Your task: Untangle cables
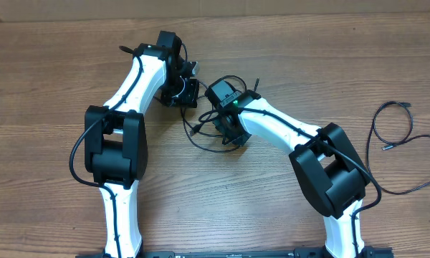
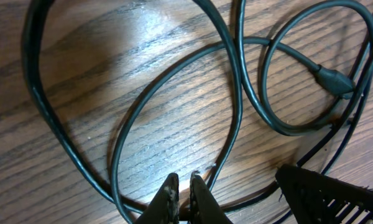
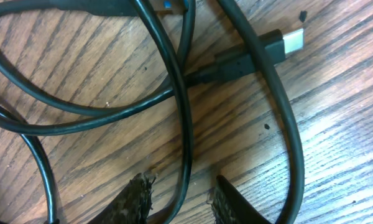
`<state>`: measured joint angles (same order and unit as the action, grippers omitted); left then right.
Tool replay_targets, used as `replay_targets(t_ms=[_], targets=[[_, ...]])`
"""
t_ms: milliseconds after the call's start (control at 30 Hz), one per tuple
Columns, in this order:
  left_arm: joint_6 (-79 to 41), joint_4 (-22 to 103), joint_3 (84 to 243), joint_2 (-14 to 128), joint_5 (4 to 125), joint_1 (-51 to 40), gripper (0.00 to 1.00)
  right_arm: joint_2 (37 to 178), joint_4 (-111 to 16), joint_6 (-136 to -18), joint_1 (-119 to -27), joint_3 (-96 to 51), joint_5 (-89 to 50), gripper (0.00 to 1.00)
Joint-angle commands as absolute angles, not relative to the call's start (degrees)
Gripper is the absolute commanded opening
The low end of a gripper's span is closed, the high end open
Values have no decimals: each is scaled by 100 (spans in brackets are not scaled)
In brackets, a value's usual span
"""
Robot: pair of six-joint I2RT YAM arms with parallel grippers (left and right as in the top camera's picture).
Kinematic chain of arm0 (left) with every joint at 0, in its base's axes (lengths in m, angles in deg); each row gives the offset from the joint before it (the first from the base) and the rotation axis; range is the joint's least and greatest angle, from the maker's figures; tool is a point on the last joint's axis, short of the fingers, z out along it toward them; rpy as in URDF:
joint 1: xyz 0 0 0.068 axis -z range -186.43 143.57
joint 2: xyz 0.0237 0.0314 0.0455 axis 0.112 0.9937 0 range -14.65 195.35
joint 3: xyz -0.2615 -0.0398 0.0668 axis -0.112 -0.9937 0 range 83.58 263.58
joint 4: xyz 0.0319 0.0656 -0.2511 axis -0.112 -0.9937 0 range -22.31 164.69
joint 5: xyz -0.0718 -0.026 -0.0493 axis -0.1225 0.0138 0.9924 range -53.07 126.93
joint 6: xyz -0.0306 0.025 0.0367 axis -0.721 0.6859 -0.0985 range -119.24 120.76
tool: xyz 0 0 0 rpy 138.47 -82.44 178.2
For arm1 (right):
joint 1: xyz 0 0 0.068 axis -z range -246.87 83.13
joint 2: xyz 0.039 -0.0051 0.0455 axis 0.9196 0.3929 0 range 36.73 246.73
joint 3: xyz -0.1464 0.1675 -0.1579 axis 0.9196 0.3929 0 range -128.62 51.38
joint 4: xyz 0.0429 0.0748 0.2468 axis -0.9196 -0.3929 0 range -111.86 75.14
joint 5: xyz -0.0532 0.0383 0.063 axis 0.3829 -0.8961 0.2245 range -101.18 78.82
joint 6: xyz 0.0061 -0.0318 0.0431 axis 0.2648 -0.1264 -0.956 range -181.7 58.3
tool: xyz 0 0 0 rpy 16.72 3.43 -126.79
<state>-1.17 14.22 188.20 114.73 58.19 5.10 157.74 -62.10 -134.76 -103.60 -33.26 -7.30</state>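
Two things could go wrong here, I judge. Left of centre in the overhead view, the left gripper [image 1: 180, 92] is pinched almost shut; in its wrist view the fingertips [image 2: 171, 199] nearly meet at the frame's lower edge, and I cannot tell whether a strand is caught. A pull from there across crossed loops may tighten the knot. At centre the cables [image 1: 198, 133] lie in overlapping loops on the table [image 1: 308, 57]. The right gripper [image 1: 228, 130] stands partly open, one strand [image 3: 185, 155] running between its fingers [image 3: 137, 198], gripped by neither. Closing now could also snag a neighbouring cord near the plug [image 3: 286, 42]. Far right, a separate cable [image 1: 394, 104] lies well apart
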Motion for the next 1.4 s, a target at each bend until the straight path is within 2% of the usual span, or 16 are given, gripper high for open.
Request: replay_targets(t_ms=[0, 433, 500, 600, 767, 867, 967, 1133, 1367], targets=[[38, 1407, 18868, 11537, 5991, 521, 8, 16117, -6295, -13340, -10342, -3044, -800, 33], [38, 1407, 18868, 11537, 5989, 521, 4, 16351, -6193, -13340, -10377, -3031, -334, 31], [38, 1405, 18868, 11535, 5989, 521, 4, 16467, -6191, -13340, -10377, -3031, -406, 27], [62, 1389, 18870, 11535, 5987, 501, 4, 16493, -6210, -13233, -10375, -3033, -616, 4], [-126, 1383, 18870, 11535, 5996, 316, 4, 16471, -6173, -12525, -10349, -3074, -1051, 4], [-292, 1367, 18868, 11535, 6182, 117, 5, 16401, -6263, -11624, -10202, -3302, -1628, 4], [-307, 1363, 18868, 11537, 6603, -67, 14, 16251, -6451, -10951, -10012, -3695, -1949, 4], [-305, 1394, 18781, 11537, 6794, -231, 35, 15811, -6717, -10070, -9820, -4445, -2249, 4], [-257, 1394, 18776, 11537, 6835, -240, 69, 15037, -6881, -9904, -9689, -5260, -2238, 4]])
